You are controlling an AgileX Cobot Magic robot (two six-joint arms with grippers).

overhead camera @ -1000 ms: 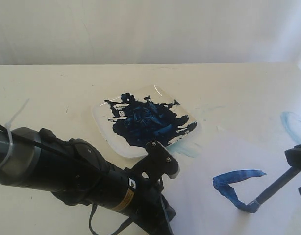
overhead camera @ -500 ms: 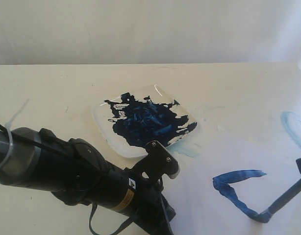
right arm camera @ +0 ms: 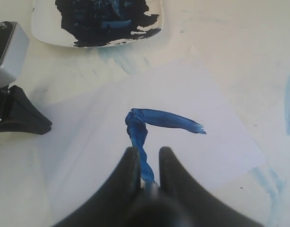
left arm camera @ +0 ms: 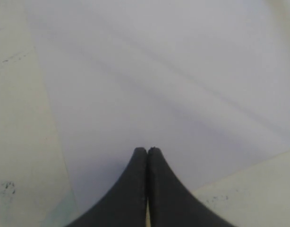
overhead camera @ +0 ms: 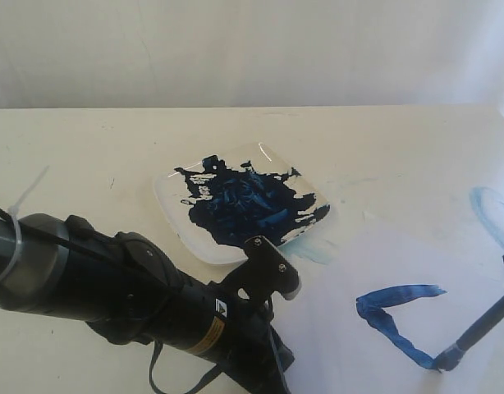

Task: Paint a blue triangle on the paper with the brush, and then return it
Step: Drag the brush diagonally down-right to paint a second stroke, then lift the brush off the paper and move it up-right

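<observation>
Plain white wall (overhead camera: 252, 49), cream tabletop (overhead camera: 80, 156), soft even light

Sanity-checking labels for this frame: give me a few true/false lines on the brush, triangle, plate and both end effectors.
1. The right end effector holds the brush. True.
2. The plate carries dark blue paint. True.
3. The triangle is closed. False: only two sides are painted on the paper; the third is missing.
4. The left end effector is open. False: its jaws are shut, with nothing between them.
5. The brush tip sits on the plate. False: it is on the paper, at the end of the lower stroke.
</observation>
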